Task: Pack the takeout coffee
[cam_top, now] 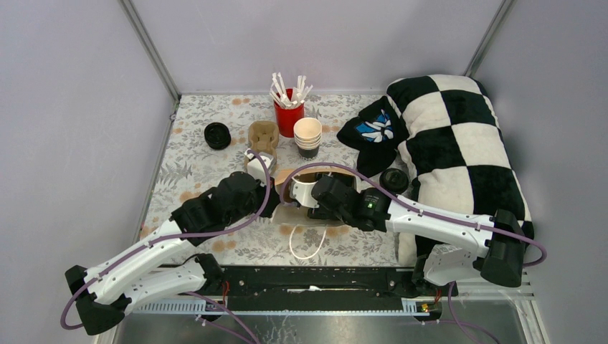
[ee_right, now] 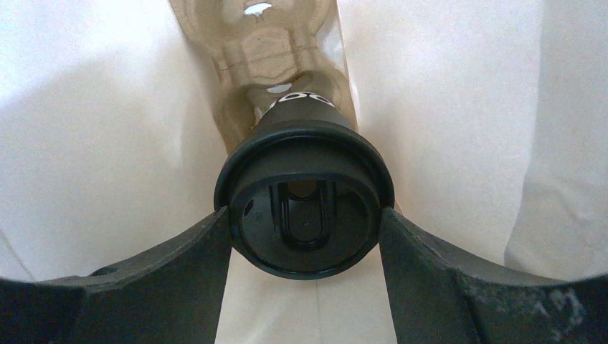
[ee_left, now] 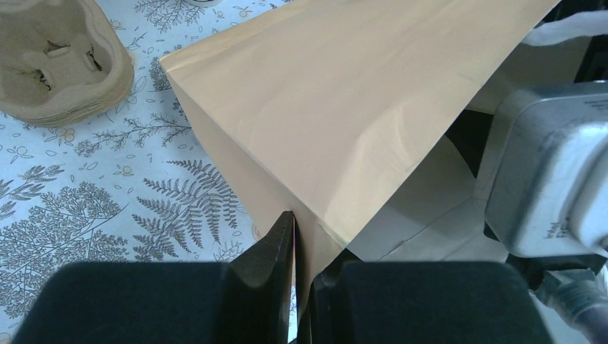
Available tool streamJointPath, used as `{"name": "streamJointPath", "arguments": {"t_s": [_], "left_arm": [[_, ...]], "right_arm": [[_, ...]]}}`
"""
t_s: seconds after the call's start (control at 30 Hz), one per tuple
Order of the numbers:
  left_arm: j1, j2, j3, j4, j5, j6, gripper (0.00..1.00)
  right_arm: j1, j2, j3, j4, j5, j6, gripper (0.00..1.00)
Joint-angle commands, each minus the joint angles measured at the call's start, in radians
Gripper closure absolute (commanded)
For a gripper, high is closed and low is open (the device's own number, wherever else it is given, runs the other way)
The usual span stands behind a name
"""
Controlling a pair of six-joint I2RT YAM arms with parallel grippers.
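In the right wrist view my right gripper (ee_right: 305,215) is shut on the black lid of a takeout cup (ee_right: 305,179). It holds the cup inside the brown paper bag (ee_right: 107,143), over a pulp cup carrier (ee_right: 262,50) in the bag. In the top view the right gripper (cam_top: 315,197) reaches into the bag (cam_top: 315,218). A second black lid lies on the table by the pillow. My left gripper (cam_top: 271,203) is shut on the bag's edge (ee_left: 305,240) and holds the bag's mouth (ee_left: 344,107) up.
A stack of pulp carriers (cam_top: 263,136) (ee_left: 57,57), a red cup of white sticks (cam_top: 289,115), a stack of lidless cream cups (cam_top: 307,136) and a black round thing (cam_top: 217,135) stand at the back. A checkered pillow (cam_top: 452,143) lies at the right.
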State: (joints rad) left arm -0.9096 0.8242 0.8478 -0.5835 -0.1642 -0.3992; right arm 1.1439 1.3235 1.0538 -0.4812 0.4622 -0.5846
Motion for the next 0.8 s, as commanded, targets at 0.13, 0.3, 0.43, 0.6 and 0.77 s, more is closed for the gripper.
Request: {"name": "streamJointPath", "arguments": {"t_s": [0.13,0.3,0.43,0.6,0.77], "left_arm": [[-0.004,-0.016,-0.006,0.012,0.026,0.044,0.87],[-0.004,-0.013,0.002,0.001,0.024,0.050,0.88],[-0.005,-0.013,0.008,-0.010,0.017,0.049,0.89],[-0.004,0.001,0.020,-0.045,-0.053,0.031,0.87],[-0.004,0.053,0.054,-0.109,-0.097,0.001,0.81]], "right_arm": [[-0.026,0.026,-0.006,0.134,0.005,-0.022,0.77],[-0.045,0.051,-0.010,0.179,-0.032,-0.043,0.77],[-0.064,0.056,-0.033,0.218,-0.061,-0.057,0.77],[-0.077,0.070,-0.029,0.232,-0.103,-0.065,0.77],[-0.088,0.084,-0.041,0.243,-0.156,-0.097,0.78]]}}
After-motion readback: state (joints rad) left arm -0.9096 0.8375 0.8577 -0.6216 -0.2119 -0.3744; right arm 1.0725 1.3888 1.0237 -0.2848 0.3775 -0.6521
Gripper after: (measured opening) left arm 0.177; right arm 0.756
